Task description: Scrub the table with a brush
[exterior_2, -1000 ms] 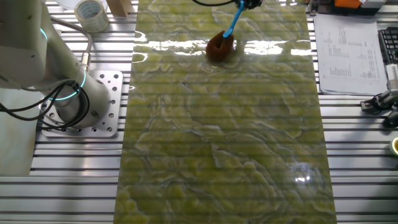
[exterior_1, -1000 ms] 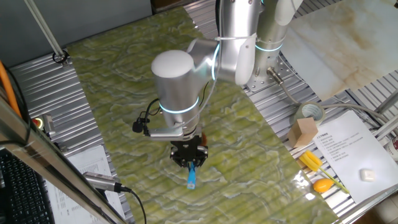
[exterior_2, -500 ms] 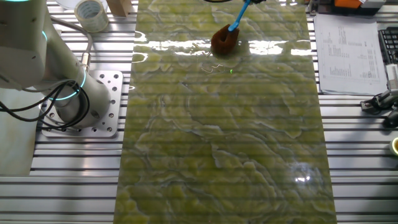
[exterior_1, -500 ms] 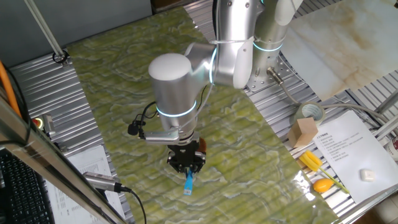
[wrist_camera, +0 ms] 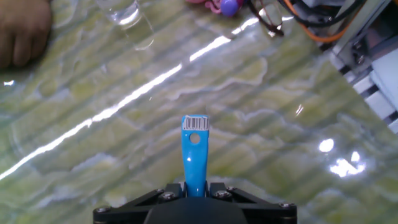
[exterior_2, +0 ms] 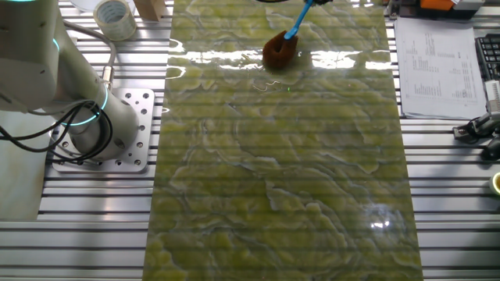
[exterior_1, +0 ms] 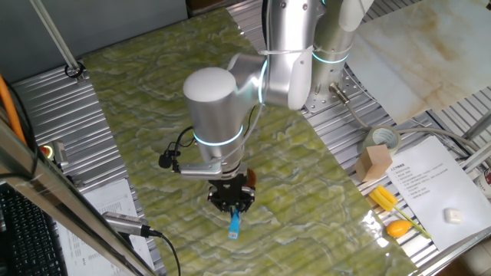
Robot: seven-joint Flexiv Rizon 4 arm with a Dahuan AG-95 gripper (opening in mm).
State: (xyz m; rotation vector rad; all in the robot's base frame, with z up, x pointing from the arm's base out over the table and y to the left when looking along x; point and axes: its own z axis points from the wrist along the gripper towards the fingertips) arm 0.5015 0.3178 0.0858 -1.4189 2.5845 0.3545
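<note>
The gripper (exterior_1: 232, 204) is clamped on the thin light-blue handle of the brush (exterior_2: 280, 48), and the reddish-brown tuft rests on the yellow-green marbled table (exterior_2: 281, 179) near its far end in the other fixed view. The main risk, as I judge it, is the handle slipping or twisting in the jaws: it is slender and smooth, and side load from the bristles dragging on the glossy surface could lever it round. Pressing too hard could splay the tuft or bend the handle. In the hand view the handle runs straight out between the fingers, its barcode-labelled end pointing away; the tuft itself lies on the opposite side, hidden there.
</note>
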